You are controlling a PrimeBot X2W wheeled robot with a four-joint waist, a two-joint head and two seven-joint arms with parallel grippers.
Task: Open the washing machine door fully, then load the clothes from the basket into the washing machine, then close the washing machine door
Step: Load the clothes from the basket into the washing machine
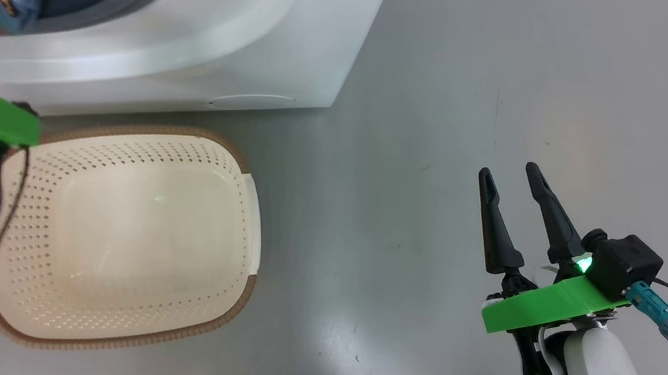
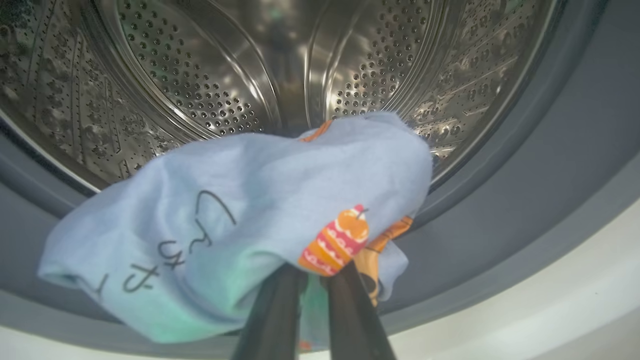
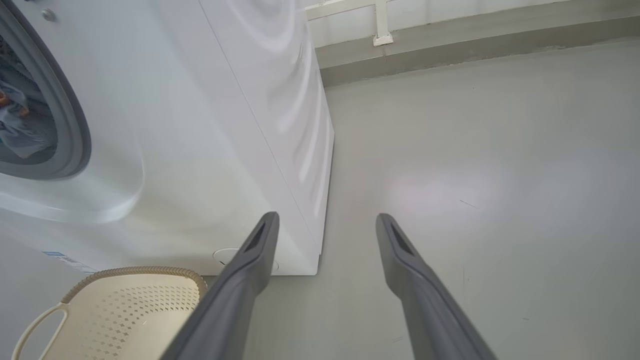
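The left claw (image 2: 317, 274) is gripping the clothes (image 2: 240, 200), a soft light-blue fabric bundle printed with orange and red figures and dark script. Its 2 dark fingers (image 2: 272, 320) are standing close together with the cloth pinched between them. The bundle is hanging at the mouth of the big white boxy front-loading washing machine (image 1: 232, 31), in front of the grey-blue rubber gasket (image 2: 525, 200), with the perforated steel drum (image 2: 225, 65) showing behind it. Whether the fabric is touching the gasket's lower lip cannot be told. In the head view the clothes are showing at the upper left corner, inside the round opening. The small cream-white perforated plastic basket (image 1: 146, 127) with a brown woven-look rim is sitting on the smooth grey floor (image 1: 444, 99), just in front of the machine's base. The right claw (image 1: 508, 173) is standing open and gripping nothing, its 2 fingers spread above the floor, well apart from the basket and to the right of the machine.
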